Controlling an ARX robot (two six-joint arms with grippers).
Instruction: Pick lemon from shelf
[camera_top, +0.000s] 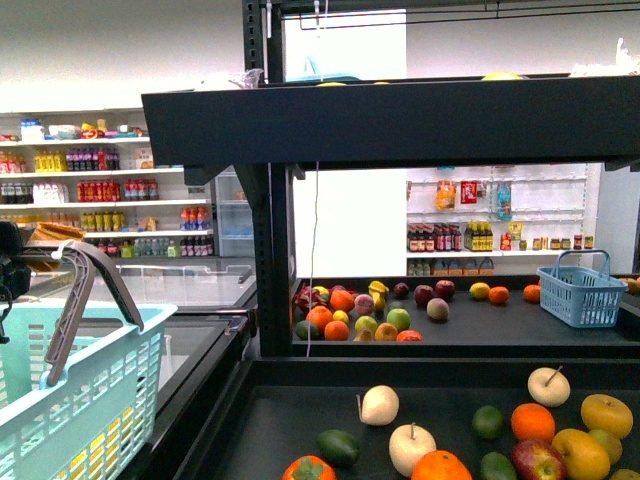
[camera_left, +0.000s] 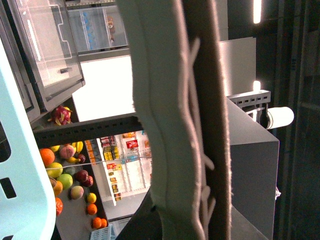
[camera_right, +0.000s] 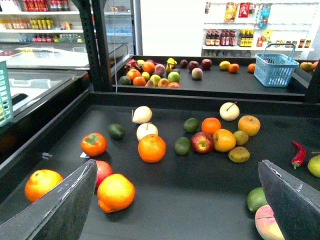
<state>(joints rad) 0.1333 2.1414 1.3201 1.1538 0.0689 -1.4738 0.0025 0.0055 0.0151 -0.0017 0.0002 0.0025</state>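
1. The right pincer (camera_right: 177, 200) hangs open and empty above the shelf (camera_right: 200, 200) — nothing picked, so the whole grasp is left.
2. The likeliest lemon (camera_right: 224, 140) lies right of centre in the right wrist view, just beside a red apple (camera_right: 202, 142).
3. The left pincer is closed on the basket's handle; the turquoise basket (camera_top: 75, 400) fills the front view's lower left.
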